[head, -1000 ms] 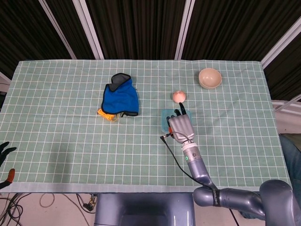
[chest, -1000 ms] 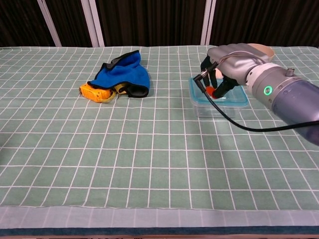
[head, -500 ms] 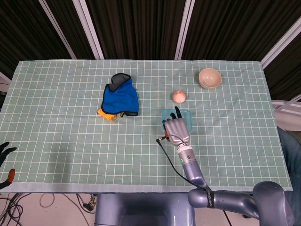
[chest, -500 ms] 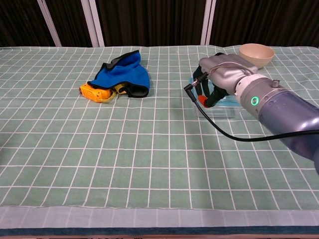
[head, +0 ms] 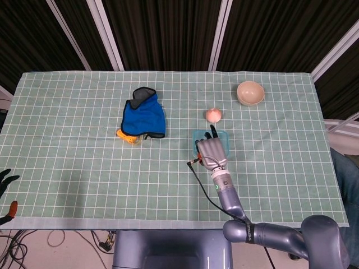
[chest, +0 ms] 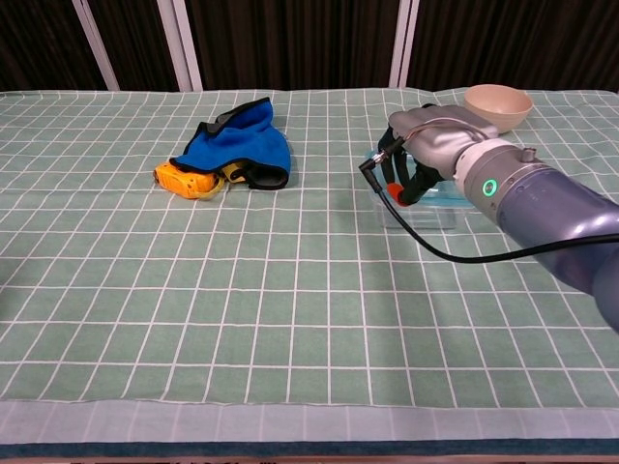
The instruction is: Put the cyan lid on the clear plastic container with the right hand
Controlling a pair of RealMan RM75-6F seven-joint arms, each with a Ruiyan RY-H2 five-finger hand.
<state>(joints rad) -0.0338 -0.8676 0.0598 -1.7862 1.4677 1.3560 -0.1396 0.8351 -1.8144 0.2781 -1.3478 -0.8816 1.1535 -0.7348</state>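
Setting: green checked tablecloth (head: pixel 84 162) covers a table set before dark curtains with pale uprights.
Right hand: the right hand (head: pixel 212 151) hangs directly over the clear plastic container (chest: pixel 426 209), palm down, fingers curled downward toward it. The chest view shows nothing pinched between them that I can make out; whether the fingertips press the lid or hover just above it, I cannot tell.
Lid: the cyan lid (head: pixel 223 136) lies flat across the container under the hand, its rim showing beyond the fingers on the far and right sides.
Container: it stands beneath the hand, mostly hidden in the head view, its clear wall showing below the knuckles in the chest view.
Progress: judging by how it lies, the lid looks placed on the container already. What probably remains is pressing it home, if it is not seated, then lifting the hand away.
Left hand: only dark fingertips of the left hand (head: pixel 7 180) show at the picture's left edge, far from the right hand; their state cannot be told.
Nearby things: a pinkish ball (head: pixel 213 115) sits just beyond the fingertips; a beige bowl (head: pixel 250 93) lies further out and to the right; a blue cloth (head: pixel 144 116) with a yellow object (chest: pixel 187 180) under it lies well off to the left.
Room: open cloth lies on the near side and to the right of the hand; the ball is the one close obstacle.
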